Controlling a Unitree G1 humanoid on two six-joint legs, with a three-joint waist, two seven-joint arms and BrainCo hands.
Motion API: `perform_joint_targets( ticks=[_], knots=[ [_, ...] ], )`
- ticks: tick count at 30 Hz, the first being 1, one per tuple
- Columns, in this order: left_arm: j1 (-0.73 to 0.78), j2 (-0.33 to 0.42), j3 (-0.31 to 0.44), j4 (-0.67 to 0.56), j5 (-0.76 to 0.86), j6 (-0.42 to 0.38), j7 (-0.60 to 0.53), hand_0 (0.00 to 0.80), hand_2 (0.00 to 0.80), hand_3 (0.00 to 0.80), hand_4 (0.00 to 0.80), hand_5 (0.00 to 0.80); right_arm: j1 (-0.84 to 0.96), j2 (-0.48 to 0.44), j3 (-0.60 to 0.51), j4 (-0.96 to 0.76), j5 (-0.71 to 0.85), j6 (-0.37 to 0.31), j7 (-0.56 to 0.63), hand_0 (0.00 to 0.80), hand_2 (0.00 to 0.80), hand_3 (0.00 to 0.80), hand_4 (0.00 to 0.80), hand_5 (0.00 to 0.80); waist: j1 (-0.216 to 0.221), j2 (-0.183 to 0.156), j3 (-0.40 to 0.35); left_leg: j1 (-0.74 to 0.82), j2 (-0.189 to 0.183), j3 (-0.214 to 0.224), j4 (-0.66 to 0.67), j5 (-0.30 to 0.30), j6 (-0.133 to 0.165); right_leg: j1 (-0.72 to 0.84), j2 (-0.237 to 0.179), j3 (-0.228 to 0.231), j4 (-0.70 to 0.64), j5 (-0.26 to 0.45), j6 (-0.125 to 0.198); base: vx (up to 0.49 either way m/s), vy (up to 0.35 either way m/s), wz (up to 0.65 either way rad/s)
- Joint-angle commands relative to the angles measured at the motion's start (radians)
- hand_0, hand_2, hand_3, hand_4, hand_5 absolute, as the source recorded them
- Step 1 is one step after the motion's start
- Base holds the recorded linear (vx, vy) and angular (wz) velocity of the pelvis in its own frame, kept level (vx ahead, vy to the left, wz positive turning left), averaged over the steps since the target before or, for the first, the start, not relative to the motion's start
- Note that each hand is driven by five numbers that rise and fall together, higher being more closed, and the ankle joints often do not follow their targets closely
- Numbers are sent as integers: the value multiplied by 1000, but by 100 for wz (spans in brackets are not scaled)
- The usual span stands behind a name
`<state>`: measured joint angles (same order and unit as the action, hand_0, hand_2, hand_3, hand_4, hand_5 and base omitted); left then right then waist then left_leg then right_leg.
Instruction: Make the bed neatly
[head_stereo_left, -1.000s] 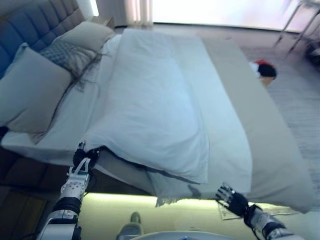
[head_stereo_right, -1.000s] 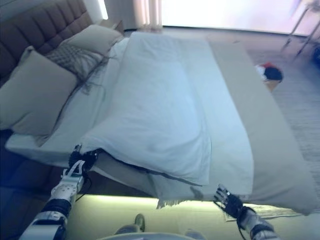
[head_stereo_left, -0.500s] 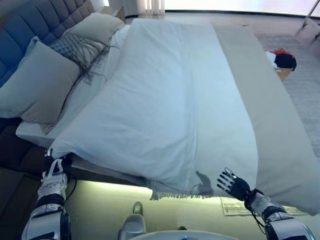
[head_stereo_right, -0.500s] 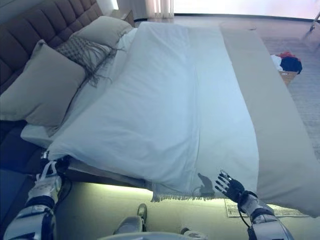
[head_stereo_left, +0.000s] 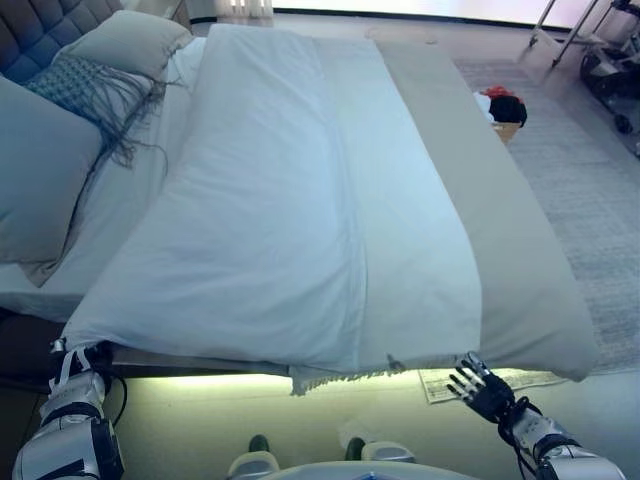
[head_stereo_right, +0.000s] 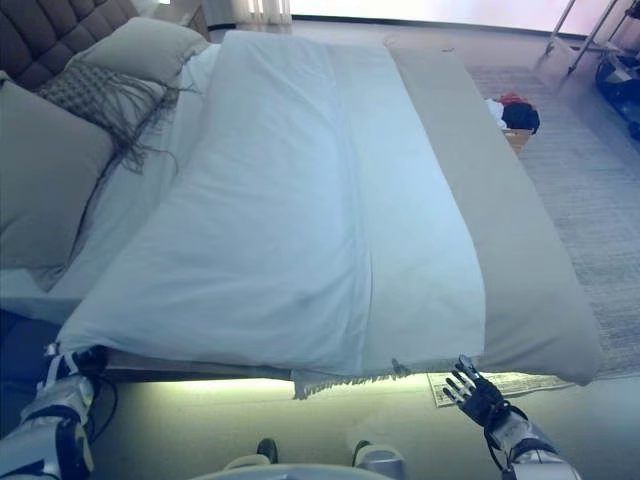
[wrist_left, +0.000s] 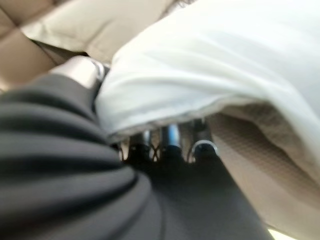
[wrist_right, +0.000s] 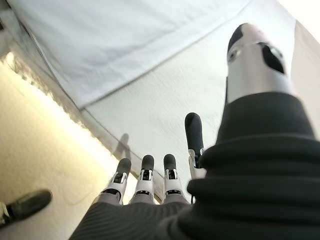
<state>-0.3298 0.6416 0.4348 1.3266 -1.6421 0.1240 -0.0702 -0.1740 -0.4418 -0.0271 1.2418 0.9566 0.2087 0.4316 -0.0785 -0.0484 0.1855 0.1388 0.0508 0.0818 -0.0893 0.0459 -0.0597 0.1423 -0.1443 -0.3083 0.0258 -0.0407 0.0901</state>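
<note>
Head stereo pair looking down over bed (head_stereo_left: 300, 200), wrist cameras close to duvet (wrist_left: 210, 60)

Bed (head_stereo_left: 45, 300) under white duvet (head_stereo_left: 250, 220), pillows (head_stereo_left: 40, 170) at head.

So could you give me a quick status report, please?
Left hand fingers curled round white duvet corner. Right hand open, off the bed edge. Nothing in the way.

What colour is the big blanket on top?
White; the blanket shows best in the right eye view.
</note>
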Motion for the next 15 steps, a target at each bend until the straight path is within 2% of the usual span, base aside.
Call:
perform_joint_targets(
  ticks=[1, 2, 4, 5, 7, 10, 11, 12, 13, 14, 15],
  knots=[
    [124, 242, 106, -1, -64, -126, -49, 800, 800, 800, 800, 800, -2, -46, 14, 9, -6, -35, 36, 0, 0, 0, 0, 0, 100, 102, -31, 34, -76, 45, 5, -101, 36, -178, -74, 38, 138, 177, 97, -244, 133, -30],
    [131, 232, 102, 5, -61, -123, -62, 800, 800, 800, 800, 800, -1, -43, 29, -3, -2, -35, 44, 0, 0, 0, 0, 0, 103, 108, -30, 21, -71, 55, 9, -88, 45, -174, -46, 47, 226, 124, 84, -238, 88, -32],
    [138, 209, 94, 19, -46, -122, -95, 800, 800, 800, 800, 800, -5, -39, 45, -10, 2, -35, 53, 0, 0, 0, 0, 0, 109, 104, -35, -6, -70, 61, 12, -72, 56, -153, 1, 55, 263, 56, 65, -160, 22, -23],
    [143, 189, 92, 22, -29, -122, -113, 800, 800, 800, 800, 800, -10, -40, 50, -3, -3, -32, 62, 0, 0, 0, 0, 0, 121, 90, -45, -28, -76, 66, 16, -61, 56, -107, 31, 50, 226, 13, 52, -103, -69, -14],
    [148, 151, 95, -5, 12, -118, -118, 800, 800, 800, 800, 800, -22, -43, 53, 10, -15, -25, 69, 0, 0, 0, 0, 0, 156, 65, -61, -69, -79, 77, 40, -49, 37, -33, 39, 20, 71, -9, 33, -80, -111, -16],
    [155, 91, 90, -85, 86, -108, -70, 800, 800, 800, 800, 800, -42, -57, 45, 19, -41, 1, 68, 0, 0, 0, 0, 0, 179, 43, -58, -108, -65, 76, 88, -53, 22, -6, 52, 15, -13, -8, 17, -63, -68, -26],
    [160, 79, 89, -98, 105, -104, -65, 718, 718, 718, 718, 718, -42, -62, 40, 20, -51, 5, 75, 0, 0, 0, 0, 0, 181, 39, -57, -114, -64, 74, 100, -55, 19, -5, 55, 14, -20, -8, 12, -68, -9, 4],
    [166, 64, 86, -118, 125, -100, -59, 436, 436, 436, 436, 436, -37, -68, 34, 21, -64, 7, 84, 0, 0, 0, 0, 0, 181, 34, -50, -123, -65, 66, 125, -61, 15, 1, 58, 14, -25, -9, 4, -35, 4, 6],
    [168, 49, 75, -139, 139, -88, -53, 0, 0, 0, 0, 0, -29, -72, 34, 18, -75, 6, 82, 0, 0, 0, 0, 0, 183, 28, -41, -140, -70, 50, 161, -71, 8, 10, 60, 23, -33, -8, -2, -64, 16, 2],
    [170, 38, 63, -156, 143, -85, -51, 0, 0, 0, 0, 0, -28, -75, 35, 13, -78, 6, 78, 0, 0, 0, 0, 0, 184, 23, -33, -162, -72, 32, 192, -71, 4, 7, 58, 32, -37, 1, -6, -119, 43, 14],
    [176, 22, 50, -176, 143, -67, -73, 0, 0, 0, 0, 0, -30, -81, 38, 4, -81, 6, 68, 0, 0, 0, 0, 0, 191, 16, -20, -180, -75, -5, 237, -92, 4, 1, 51, 44, -34, 2, -9, -178, 64, 22]
  ],
)
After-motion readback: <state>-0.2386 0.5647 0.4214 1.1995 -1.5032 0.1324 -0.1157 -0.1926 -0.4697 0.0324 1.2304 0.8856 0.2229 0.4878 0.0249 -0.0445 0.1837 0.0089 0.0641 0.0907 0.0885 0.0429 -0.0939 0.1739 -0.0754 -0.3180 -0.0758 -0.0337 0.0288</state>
